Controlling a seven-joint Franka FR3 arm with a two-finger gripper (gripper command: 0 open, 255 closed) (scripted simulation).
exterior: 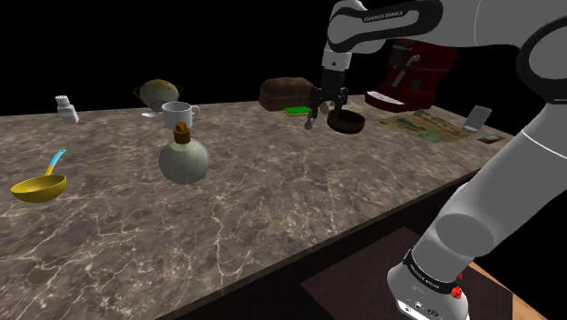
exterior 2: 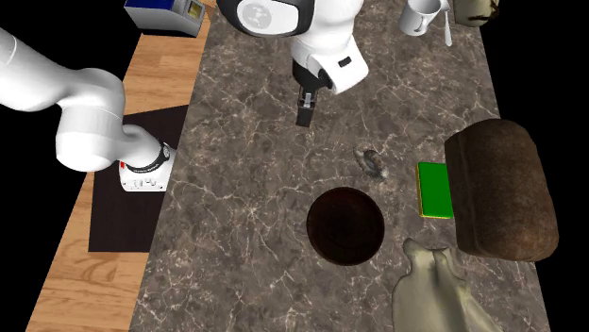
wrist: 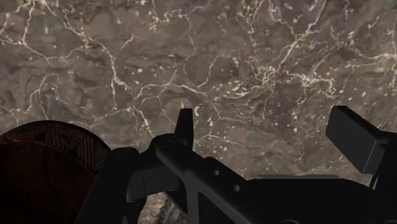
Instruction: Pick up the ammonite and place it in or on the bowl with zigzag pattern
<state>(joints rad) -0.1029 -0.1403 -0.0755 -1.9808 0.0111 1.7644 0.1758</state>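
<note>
One target: ammonite, lying loose on the bench near the dark bowl, so the carry should be short.
Gripper: fingers apart, empty, raised over bare bench near the ammonite, apparently set for descent.
Dark bowl: upright, mouth clear to receive.
Wrist view: pale shape under the gripper, possibly the ammonite.

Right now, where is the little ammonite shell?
In the second exterior view, the ammonite lies on the marble counter near the middle, just above the dark bowl and to the left of the green block.
</note>
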